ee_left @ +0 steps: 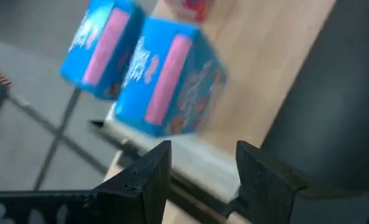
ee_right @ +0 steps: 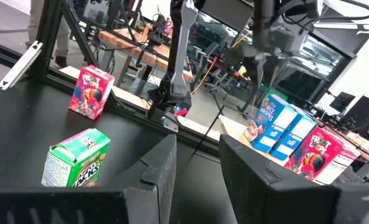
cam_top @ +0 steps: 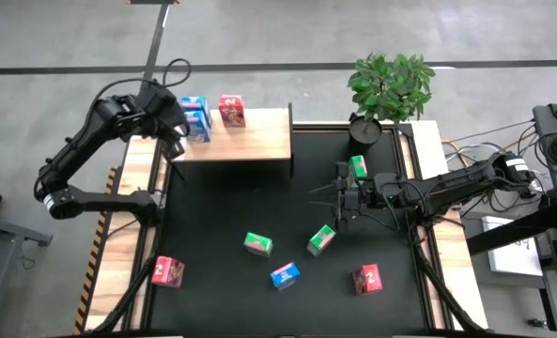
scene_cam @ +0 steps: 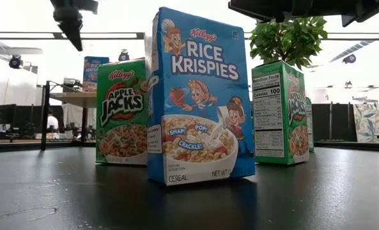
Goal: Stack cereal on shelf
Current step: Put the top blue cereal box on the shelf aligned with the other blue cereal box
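Observation:
The pale wooden shelf [cam_top: 245,141] stands at the far left of the black mat. Two blue cereal boxes [cam_top: 195,117] and a red one [cam_top: 232,111] stand on its top. My left gripper [cam_top: 176,143] [ee_left: 203,152] hovers open over the shelf's left end, just short of the blue boxes [ee_left: 165,81], with nothing between its fingers. My right gripper [cam_top: 323,195] [ee_right: 198,146] is held level above the mat's right half, open and empty; a green box [cam_top: 358,167] stands beside it. On the mat lie three green boxes [cam_top: 257,244] [cam_top: 321,239], a blue one [cam_top: 285,275] and two red ones [cam_top: 366,278] [cam_top: 168,272].
A potted plant [cam_top: 391,84] stands at the far right corner of the mat. Wooden table strips run along both sides of the mat [cam_top: 222,207]. In the low view a blue box [scene_cam: 199,96] and two green boxes [scene_cam: 121,112] [scene_cam: 280,112] stand close to the camera.

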`<action>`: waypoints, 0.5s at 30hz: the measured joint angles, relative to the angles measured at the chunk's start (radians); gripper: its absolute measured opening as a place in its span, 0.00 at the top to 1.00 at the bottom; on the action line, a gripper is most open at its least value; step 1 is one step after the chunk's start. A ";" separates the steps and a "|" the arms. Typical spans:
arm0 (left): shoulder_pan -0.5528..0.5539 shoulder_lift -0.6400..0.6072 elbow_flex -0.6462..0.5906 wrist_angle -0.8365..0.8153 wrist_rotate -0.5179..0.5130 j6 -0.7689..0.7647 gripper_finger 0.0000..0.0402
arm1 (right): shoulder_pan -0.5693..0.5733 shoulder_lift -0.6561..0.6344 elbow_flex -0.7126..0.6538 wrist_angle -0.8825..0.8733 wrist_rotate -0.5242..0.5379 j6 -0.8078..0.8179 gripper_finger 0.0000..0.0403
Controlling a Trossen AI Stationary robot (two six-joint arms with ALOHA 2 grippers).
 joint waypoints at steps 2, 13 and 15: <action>0.001 0.003 -0.001 -0.007 -0.085 0.014 0.61 | 0.000 0.000 0.000 0.000 0.000 0.000 0.72; 0.016 0.072 -0.002 -0.001 -0.139 0.094 0.75 | 0.000 0.000 0.000 0.000 0.001 -0.001 0.72; 0.016 0.083 -0.002 0.006 -0.139 0.094 0.77 | 0.000 0.000 0.000 0.000 0.002 -0.002 0.72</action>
